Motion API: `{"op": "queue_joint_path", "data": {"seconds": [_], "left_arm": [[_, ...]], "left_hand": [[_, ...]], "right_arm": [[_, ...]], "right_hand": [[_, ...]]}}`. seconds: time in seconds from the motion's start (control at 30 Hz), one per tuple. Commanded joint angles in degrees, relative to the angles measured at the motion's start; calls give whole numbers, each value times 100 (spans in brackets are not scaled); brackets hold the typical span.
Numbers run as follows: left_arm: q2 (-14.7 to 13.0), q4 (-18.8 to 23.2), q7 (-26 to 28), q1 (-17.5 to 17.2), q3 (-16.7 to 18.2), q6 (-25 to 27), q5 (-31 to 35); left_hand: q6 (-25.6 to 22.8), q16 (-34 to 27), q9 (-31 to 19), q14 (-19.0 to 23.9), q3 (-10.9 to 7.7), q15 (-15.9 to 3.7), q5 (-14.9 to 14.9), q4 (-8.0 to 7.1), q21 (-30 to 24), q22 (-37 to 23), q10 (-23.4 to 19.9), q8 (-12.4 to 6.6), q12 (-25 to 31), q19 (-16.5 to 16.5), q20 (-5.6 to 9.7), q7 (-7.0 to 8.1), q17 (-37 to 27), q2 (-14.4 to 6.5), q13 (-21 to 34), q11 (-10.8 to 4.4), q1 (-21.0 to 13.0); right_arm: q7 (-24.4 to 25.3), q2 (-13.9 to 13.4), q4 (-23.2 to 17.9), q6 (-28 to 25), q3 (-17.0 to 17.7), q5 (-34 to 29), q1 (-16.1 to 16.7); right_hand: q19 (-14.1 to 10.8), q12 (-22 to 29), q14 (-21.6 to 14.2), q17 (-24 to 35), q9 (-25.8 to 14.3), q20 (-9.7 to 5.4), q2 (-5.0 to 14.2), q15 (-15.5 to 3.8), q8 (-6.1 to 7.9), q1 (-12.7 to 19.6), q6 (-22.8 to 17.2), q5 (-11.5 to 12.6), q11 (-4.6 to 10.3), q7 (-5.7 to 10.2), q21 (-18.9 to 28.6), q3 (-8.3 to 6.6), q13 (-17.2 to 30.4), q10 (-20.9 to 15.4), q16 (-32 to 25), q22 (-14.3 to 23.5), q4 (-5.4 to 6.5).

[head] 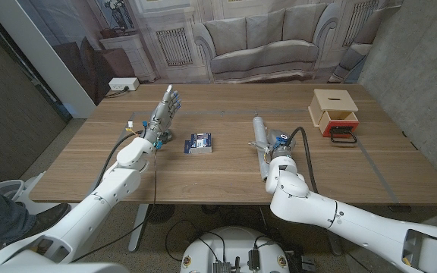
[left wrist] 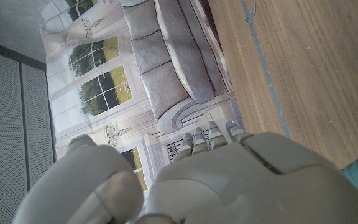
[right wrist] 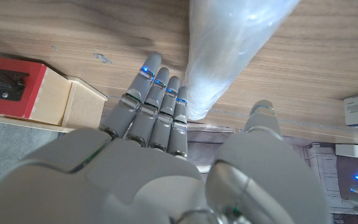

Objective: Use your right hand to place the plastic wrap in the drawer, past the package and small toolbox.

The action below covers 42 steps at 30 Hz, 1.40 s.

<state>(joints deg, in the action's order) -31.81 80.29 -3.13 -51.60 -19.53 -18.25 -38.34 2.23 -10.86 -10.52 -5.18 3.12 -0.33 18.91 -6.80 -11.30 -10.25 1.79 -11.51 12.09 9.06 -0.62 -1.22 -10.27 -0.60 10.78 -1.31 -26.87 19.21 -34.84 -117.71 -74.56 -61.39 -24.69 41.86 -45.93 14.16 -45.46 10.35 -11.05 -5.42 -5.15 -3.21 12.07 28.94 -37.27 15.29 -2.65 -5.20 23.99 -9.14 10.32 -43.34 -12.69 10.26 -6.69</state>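
Right hand at the wrap, mid-table.
Right hand (head: 274, 149), fingers apart, straddles the wrap (head: 259, 135), not yet closed; drawer (head: 335, 114) far right, package (head: 200, 142) left. Left hand (head: 163, 114) open, holding nothing.

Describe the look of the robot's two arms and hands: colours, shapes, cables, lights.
Both arms have smooth white rounded shells with black cables along the forearms. The left hand and right hand are grey metallic with segmented fingers; small blue lights glow on the right hand's fingers.
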Motion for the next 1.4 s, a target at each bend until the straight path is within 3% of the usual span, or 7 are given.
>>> {"op": "queue_joint_path", "data": {"seconds": [0.03, 0.43, 0.67, 0.97, 1.2, 1.4], "left_arm": [[64, -136, -80, 50, -42, -11, -32], [92, -195, -87, 80, -56, -5, -36], [126, -276, -130, 123, -67, -22, -50], [160, -341, -163, 148, -69, -65, -62], [166, -335, -154, 112, -51, -104, -74], [161, -309, -135, 78, -38, -118, -78]], "left_hand": [[-4, 1, -31, -8, 31, 19, 26, -17, -9, -24, 8, 5, -20, 24, -18, 4, -26, -17, 19, -4, 8], [-12, 2, -31, -10, 46, 23, 27, -16, -12, -25, 8, 4, -21, 25, -34, 7, -25, -24, 20, -24, 7], [-8, 1, -31, -5, 56, 19, 28, -16, -12, -26, 8, 6, -22, 30, -43, 8, -26, -30, 20, -47, 7], [-14, 0, -31, -4, 70, 21, 28, -16, -13, -26, 10, 6, -23, 36, -47, 9, -26, -36, 20, -23, 7], [-22, 0, -31, -2, 80, 14, 29, -16, -14, -26, 3, 3, -21, 39, -48, 9, -26, -39, 20, -20, 7], [-30, 1, -31, -5, 88, 12, 30, -15, -16, -26, -3, 1, -19, 38, -55, 12, -26, -42, 20, -21, 7]], "right_arm": [[245, 43, 114, -155, -66, 467, -138], [528, 118, 267, -145, -115, 751, -217], [649, 167, 345, -164, -162, 870, -262], [687, 212, 474, -293, -357, 1000, -446], [635, 227, 543, -516, -636, 1091, -714], [569, 214, 558, -543, -762, 1064, -818]], "right_hand": [[54, -41, -42, 31, -27, -70, 35, -105, -14, 55, 32, 14, 29, 1, -28, -24, 15, 41, 0, 34, -6], [-94, -41, -240, 42, -29, -166, 107, -224, -18, 149, 3, 6, 94, 50, -11, -49, 22, -44, -47, 47, -18], [-302, -38, -416, 50, -31, -275, 236, -384, -2, 405, -81, 4, 151, 102, 40, -146, 26, -146, -75, 66, -92], [-440, -6, -651, 56, -34, -374, 463, -499, 43, 984, -303, -35, 286, 250, 73, -372, 30, -381, -91, 95, -247], [-674, 43, -1024, 59, -39, -540, 584, -756, 99, 1563, -614, -115, 431, 428, 178, -558, 32, -705, -136, 128, -316], [-726, 54, -1176, 69, -45, -624, 680, -901, 107, 2040, -760, -147, 518, 549, 224, -708, 32, -883, -129, 151, -350]]}}
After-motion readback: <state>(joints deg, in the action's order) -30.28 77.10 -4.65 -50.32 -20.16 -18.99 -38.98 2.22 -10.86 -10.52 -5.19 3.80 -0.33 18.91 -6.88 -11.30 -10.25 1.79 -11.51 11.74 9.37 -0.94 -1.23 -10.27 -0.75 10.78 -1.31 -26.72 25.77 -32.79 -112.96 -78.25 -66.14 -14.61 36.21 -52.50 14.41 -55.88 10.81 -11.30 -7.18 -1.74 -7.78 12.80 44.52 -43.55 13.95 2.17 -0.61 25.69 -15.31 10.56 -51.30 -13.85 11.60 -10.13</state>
